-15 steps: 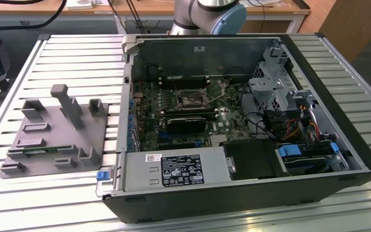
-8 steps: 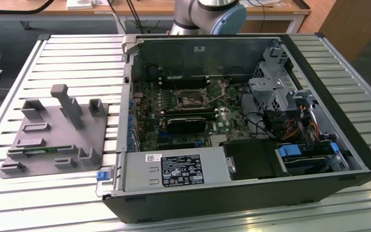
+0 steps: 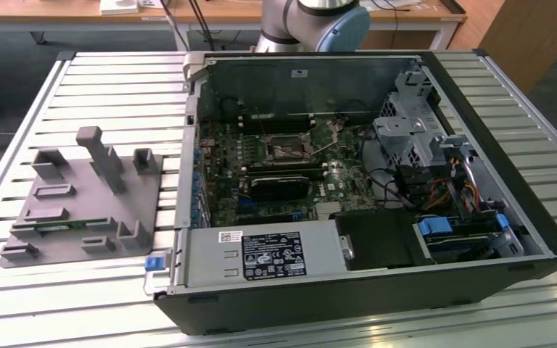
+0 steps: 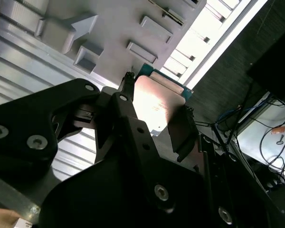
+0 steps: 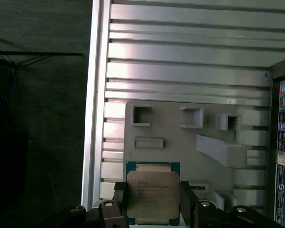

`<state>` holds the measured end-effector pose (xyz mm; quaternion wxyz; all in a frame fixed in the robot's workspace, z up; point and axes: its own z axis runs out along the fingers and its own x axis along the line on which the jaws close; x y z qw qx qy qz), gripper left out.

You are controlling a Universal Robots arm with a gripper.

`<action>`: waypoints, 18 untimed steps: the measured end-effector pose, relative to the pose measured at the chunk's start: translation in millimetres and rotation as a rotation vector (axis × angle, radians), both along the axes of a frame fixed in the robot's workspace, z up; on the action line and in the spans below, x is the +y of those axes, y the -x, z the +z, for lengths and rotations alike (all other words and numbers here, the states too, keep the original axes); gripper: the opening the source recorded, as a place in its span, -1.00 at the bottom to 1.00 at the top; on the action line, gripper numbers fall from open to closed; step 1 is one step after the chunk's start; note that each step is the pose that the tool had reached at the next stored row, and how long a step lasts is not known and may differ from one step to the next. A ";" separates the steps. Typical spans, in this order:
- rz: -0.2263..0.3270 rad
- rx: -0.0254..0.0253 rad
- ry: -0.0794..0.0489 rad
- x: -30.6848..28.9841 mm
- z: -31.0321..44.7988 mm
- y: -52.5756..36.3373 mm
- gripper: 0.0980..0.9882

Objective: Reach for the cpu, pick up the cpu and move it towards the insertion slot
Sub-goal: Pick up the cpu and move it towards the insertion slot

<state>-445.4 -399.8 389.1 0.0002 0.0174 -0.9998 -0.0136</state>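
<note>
Already gripped: the gripper (image 5: 152, 209) is clamping the cpu (image 5: 152, 192) by two opposite edges.
In the first wrist view the chip is lying flat between the fingers (image 5: 186, 202), metal top facing the camera, and seemingly hanging clear of the grey fixture (image 5: 171, 128) beneath the hand. The slot (image 3: 286, 148) is waiting away from the hand, inside the open case (image 3: 356, 308). Carrying it well, I judge, is calling for a level chip, a gentle squeeze and enough height to clear the fixture's posts and the case wall.
</note>
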 end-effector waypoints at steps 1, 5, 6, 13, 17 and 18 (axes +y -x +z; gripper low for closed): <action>0.000 0.0000 0.000 0.1 2.9 0.0 -0.01; 0.000 0.0000 0.000 0.2 15.1 0.0 -0.01; 0.000 0.0001 0.000 0.3 18.4 0.0 -0.01; 0.000 0.0002 0.000 0.7 39.8 0.0 -0.01; 0.000 0.0002 0.000 0.9 46.8 -0.6 -0.01; 0.000 0.0000 0.000 0.9 47.5 -1.5 -0.01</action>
